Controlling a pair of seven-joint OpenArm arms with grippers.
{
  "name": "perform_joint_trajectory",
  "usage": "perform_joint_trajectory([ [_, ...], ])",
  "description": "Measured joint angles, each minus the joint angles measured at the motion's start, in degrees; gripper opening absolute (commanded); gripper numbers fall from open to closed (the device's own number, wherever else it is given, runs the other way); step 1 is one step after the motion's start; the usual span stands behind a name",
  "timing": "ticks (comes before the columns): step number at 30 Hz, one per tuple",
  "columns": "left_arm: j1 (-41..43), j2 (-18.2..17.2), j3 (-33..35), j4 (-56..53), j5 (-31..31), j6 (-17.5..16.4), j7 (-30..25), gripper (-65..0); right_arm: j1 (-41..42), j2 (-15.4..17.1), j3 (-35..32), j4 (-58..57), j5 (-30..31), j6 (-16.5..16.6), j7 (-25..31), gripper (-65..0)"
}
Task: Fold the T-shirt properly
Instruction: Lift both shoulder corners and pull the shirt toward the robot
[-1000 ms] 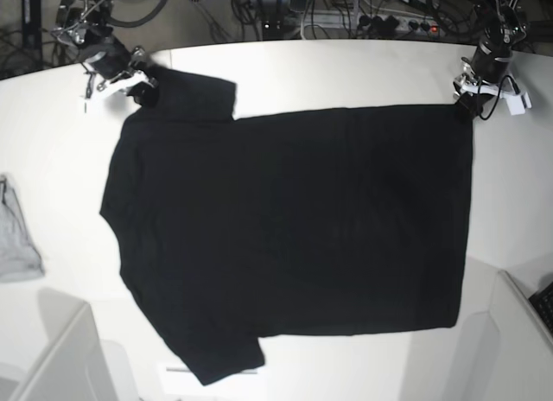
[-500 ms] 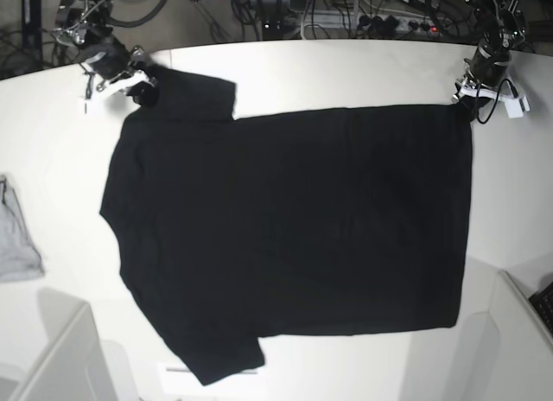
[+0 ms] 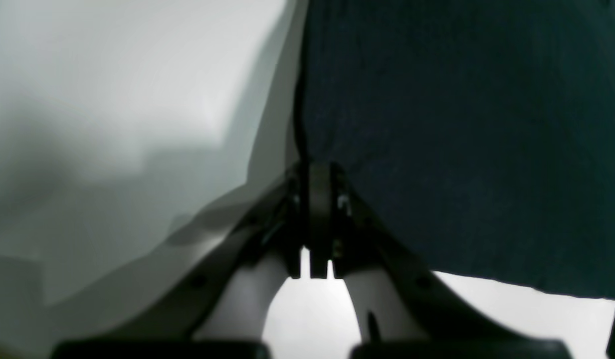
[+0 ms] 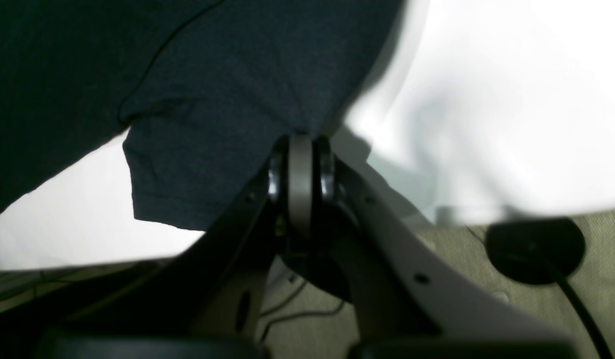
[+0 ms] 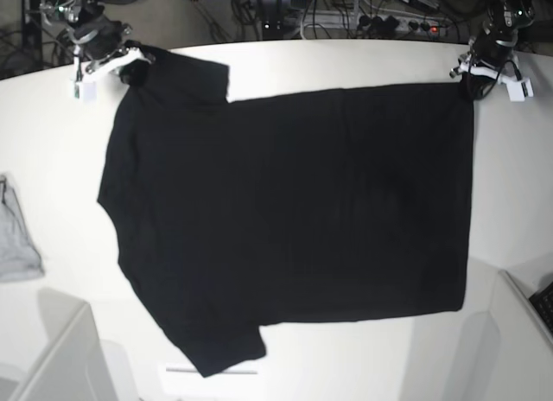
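Plainly, the large black cloth T-shirt (image 5: 289, 219) shows no readable print.
Long axis left-right, sleeves left; left gripper (image 5: 473, 75) and right gripper (image 5: 123, 58) each clamp a far corner.

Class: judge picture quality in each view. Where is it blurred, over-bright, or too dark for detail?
Left wrist view: white table is smeared and blurred. Right wrist view: table glares white, detail lost. Base view: sharp, but the large black cloth T-shirt is too dark to show folds.
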Motion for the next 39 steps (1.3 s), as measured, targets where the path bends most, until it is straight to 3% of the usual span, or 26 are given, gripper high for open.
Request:
perform_joint_trajectory([
  [14,7.5,0.0,0.0,8.0,0.2,0.2,0.0,-65.0,-4.0,-1.7,3.1,5.7,0.2,0.3,-0.3,-65.0],
  [26,4.3,0.3,0.0,12.4,-0.5,0.2,0.4,-65.0,4.6,-1.7,3.0,6.7,0.0,0.2,-1.0,-65.0],
  [31,2.9,1.7,0.3,12.2,-0.3,4.7,0.7,-65.0,9.4,-1.4,3.0,6.4,-0.1,0.2,-6.5,-65.0],
  [39,-2.4,3.0,-2.1,11.2,-0.4,5.6,4.9,-65.0,17.0,-1.7,3.0,6.3,-7.8,0.2,-11.1,-65.0],
])
